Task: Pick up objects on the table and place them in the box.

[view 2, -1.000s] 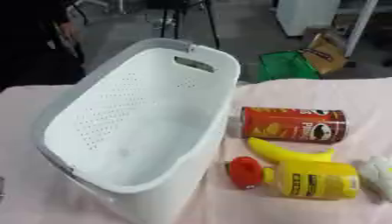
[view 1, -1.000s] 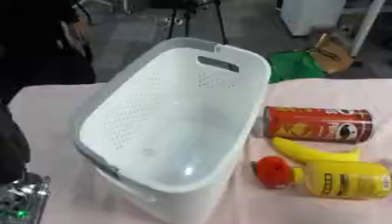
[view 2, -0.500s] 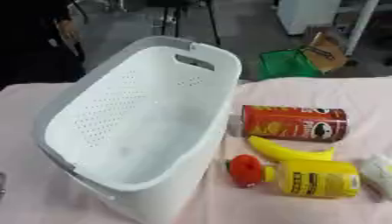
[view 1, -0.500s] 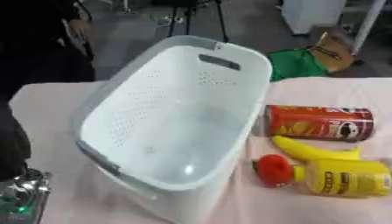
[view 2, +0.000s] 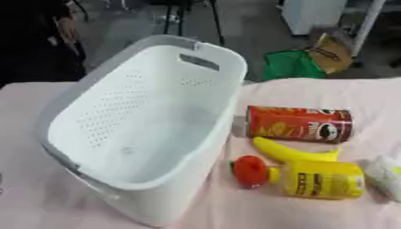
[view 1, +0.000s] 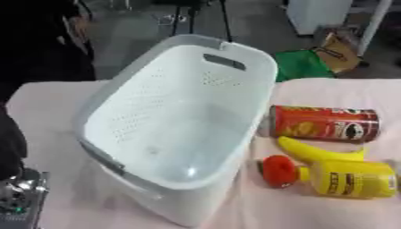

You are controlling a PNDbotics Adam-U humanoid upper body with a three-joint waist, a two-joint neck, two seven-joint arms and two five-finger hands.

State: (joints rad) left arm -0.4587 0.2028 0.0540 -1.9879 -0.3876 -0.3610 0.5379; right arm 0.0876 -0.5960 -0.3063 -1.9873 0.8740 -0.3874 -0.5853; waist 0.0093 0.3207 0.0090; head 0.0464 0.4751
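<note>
1. Across the pink-covered table (view 2: 329, 91), nothing among the task's things has changed since a second ago: the large white perforated plastic laundry basket (view 1: 168, 120) sits at 9 o'clock of the scene, apparently holding nothing.
2. At 3 o'clock of the basket, just beside its wall, the red cylindrical crisp can (view 2: 299, 124) lies on its side as before.
3. Toward 5 o'clock, the yellow squeeze bottle with a yellow cap (view 2: 312, 178) lies flat, unmoved, the yellow banana (view 2: 286, 154) resting between it and the can.
4. At the 4 o'clock edge of the right eye view, a pale whitish object (view 2: 385, 176) shows; I cannot make out what it is.
5. At 7 o'clock in the left eye view, a dark metallic part (view 1: 17, 202) sits; whether it is a hand, and how any fingers stand, I cannot tell.
6. My judgement: no pick has begun, so every item remains to be boxed.
</note>
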